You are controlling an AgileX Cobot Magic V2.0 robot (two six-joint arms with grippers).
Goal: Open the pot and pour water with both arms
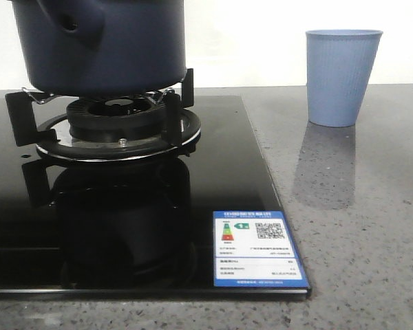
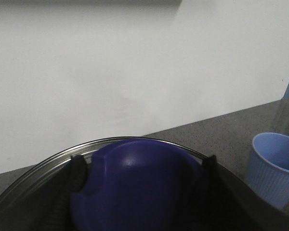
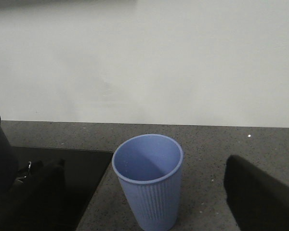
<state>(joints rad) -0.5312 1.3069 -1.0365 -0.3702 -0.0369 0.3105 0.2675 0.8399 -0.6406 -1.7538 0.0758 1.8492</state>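
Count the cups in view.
1. A pale blue ribbed cup stands upright on the grey countertop, to the right of the pot on the burner. All three views show the same cup; none seems hidden.

Right hand [image 3: 144, 192] showing as two matte black, blocky, angular fingers [image 3: 260, 197], left hand [image 2: 142, 168] showing as two slim dark fingertips [image 2: 78, 173], no markings showing

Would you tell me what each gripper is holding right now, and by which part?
The left gripper grips the lid knob; the right gripper is open short of the cup, holding nothing.
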